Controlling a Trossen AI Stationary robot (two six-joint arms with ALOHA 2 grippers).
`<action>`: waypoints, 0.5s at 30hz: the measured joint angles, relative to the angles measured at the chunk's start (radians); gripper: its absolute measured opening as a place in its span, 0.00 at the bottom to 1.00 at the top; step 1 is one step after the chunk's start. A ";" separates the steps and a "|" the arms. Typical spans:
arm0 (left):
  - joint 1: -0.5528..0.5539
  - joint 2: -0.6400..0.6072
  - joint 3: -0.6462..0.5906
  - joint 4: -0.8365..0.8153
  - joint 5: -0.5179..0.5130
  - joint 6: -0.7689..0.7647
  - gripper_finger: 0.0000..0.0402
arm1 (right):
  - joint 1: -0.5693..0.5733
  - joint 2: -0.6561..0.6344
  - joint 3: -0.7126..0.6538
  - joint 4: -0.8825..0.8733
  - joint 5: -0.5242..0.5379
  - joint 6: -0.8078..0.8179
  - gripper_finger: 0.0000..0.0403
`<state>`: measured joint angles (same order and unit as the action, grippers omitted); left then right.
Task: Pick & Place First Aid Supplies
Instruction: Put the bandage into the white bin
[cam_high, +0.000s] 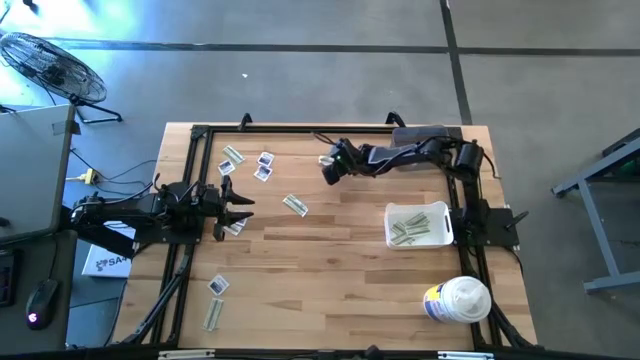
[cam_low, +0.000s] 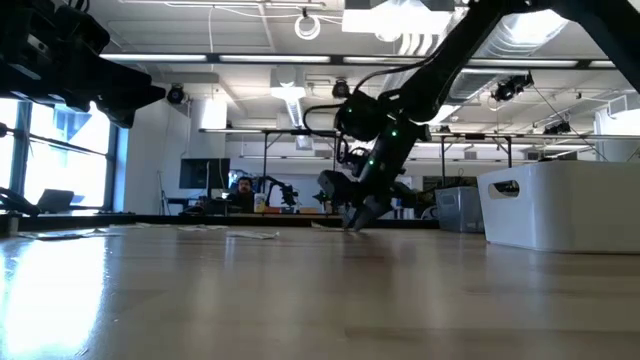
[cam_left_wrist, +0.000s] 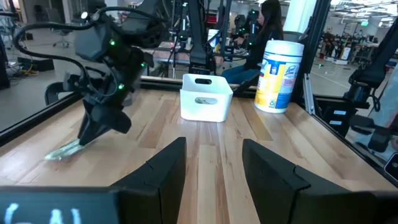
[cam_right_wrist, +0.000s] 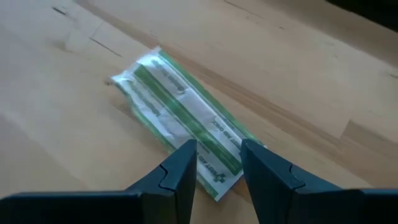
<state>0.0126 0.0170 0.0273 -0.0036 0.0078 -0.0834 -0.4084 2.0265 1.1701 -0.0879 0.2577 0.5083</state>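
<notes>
Reaching low over the far middle of the tabletop (cam_high: 330, 270), the right pincer (cam_right_wrist: 217, 163) has its two fingers apart and straddling the near end of a green-and-white strip packet (cam_right_wrist: 180, 118) that lies flat on the wood; nothing is clamped yet. From across the table the tips appear to be at or touching the surface, with the pale strip poking out beside them.

The left pincer (cam_left_wrist: 211, 168) waits at the left edge, fingers apart and holding nothing, with small packets lying just beside it.

More supplies are scattered about: strips and square sachets (cam_high: 262, 165) at the far left, one strip (cam_high: 294, 205) toward the middle, a few more (cam_high: 215, 300) at the near left. Several strips already lie in the white bin (cam_high: 445, 232) on the right, with the large wipes tub (cam_high: 458, 300) nearer still on that side.

The risk, as I judge it, is the flatness of the wrapper. Closing without the tips pressed down could slide over it, or pinch only one thin edge so it slips out during the carry to the bin. The packet lies skewed to the fingers, so closing may also spin or push it away instead of gripping it.
</notes>
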 joint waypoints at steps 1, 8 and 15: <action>0.000 0.000 0.000 0.000 0.000 0.000 0.39 | -0.003 0.002 0.000 0.001 -0.008 -0.004 0.30; 0.000 0.000 0.000 0.000 0.000 0.000 0.39 | -0.003 -0.003 0.004 -0.060 -0.070 -0.001 0.30; 0.000 0.000 0.000 0.000 0.000 0.000 0.39 | 0.041 -0.058 0.003 -0.282 -0.088 -0.067 0.30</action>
<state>0.0124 0.0170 0.0273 -0.0038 0.0078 -0.0834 -0.3679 1.9686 1.1728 -0.3702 0.1700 0.4415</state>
